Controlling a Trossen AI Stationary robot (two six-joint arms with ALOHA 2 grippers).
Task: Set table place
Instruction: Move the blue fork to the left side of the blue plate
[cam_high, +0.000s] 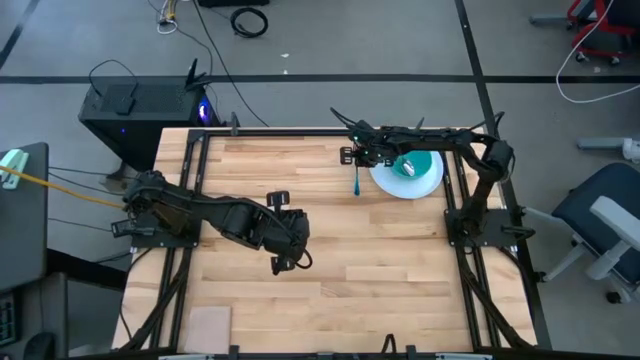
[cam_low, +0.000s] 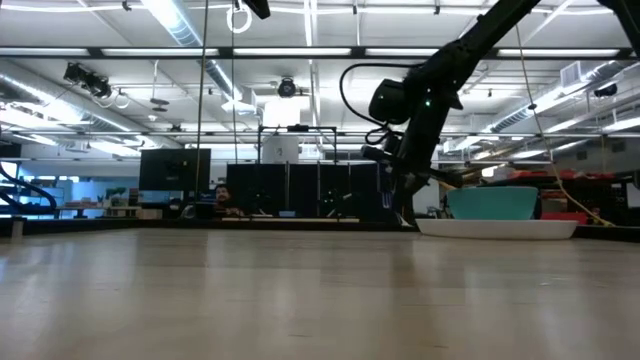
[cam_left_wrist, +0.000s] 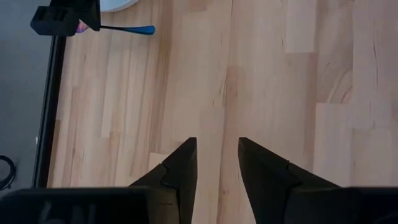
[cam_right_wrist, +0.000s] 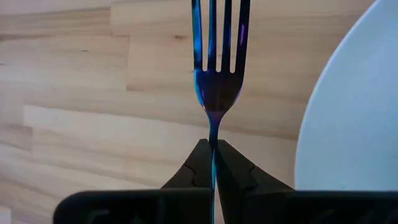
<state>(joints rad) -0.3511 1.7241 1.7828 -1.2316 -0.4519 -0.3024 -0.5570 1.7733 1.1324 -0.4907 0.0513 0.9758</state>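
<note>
A round white plate (cam_high: 400, 186) lies at the table's far right with a teal bowl (cam_high: 420, 162) standing on it; both also show in the low view, plate (cam_low: 497, 229) and bowl (cam_low: 492, 203). My right gripper (cam_high: 356, 160) is just left of the plate, shut on a blue-handled fork (cam_high: 357, 185). My left gripper (cam_high: 290, 262) is open and empty over the middle of the wood-plank table (cam_high: 380, 270). The orange-handled spoon is in the bowl. My right gripper pinches the fork's thin neck (cam_right_wrist: 213, 140), just behind the tines, between its two fingers. The fingers come from above, pointing down. The tines (cam_right_wrist: 214, 37) point toward the far edge and the blue handle (cam_left_wrist: 134, 29) sticks out toward the near edge. I cannot tell whether the fork touches the table.
A tan rectangular pad (cam_high: 210, 325) lies at the near left corner. Black rails (cam_high: 465, 250) edge the table. A black box (cam_high: 140, 105) stands off the far left corner. Bare wood lies between the two grippers and toward the near edge.
</note>
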